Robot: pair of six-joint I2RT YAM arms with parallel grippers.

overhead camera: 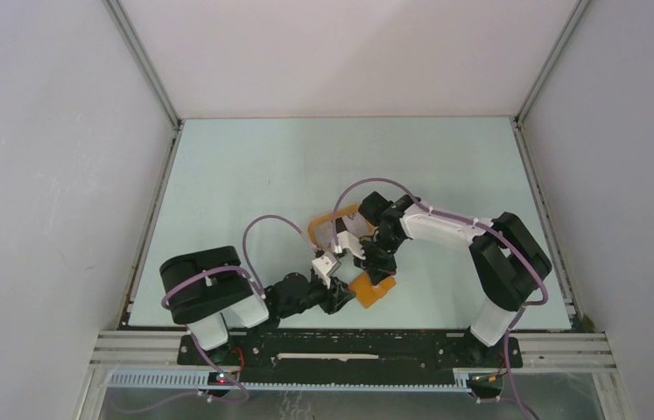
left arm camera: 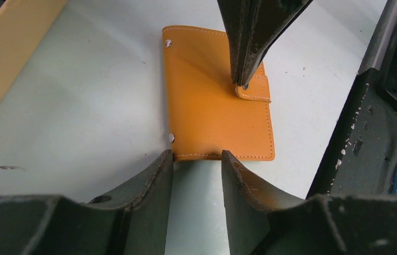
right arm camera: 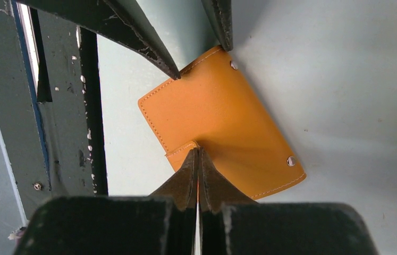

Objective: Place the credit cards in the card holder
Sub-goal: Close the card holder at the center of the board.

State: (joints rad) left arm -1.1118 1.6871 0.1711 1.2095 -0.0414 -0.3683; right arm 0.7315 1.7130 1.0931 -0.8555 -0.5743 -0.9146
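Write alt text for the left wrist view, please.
A closed orange card holder lies on the pale table; the right claw, shut, has its tips at the closing tab. The left claw, open, sits at its near edge.

Card holder (right arm camera: 222, 117), orange, closed, flat on pale table (right arm camera: 345, 79), lying diagonally. White stitching along its edges. 2 small metal rivets on its right side, 1 near the top corner (right arm camera: 233, 65), 1 near the lower corner (right arm camera: 290, 160). Closing tab (right arm camera: 181, 154) wraps over the lower-left edge. Right gripper (right arm camera: 197, 151) comes up from the bottom, 2 fingers pressed together, tips meeting at the tab. Left gripper (right arm camera: 202, 61) enters from the top, fingers apart, both tips at the holder's upper edge. Black scuffed frame rail (right arm camera: 87, 106) runs down the left side, beside the holder.
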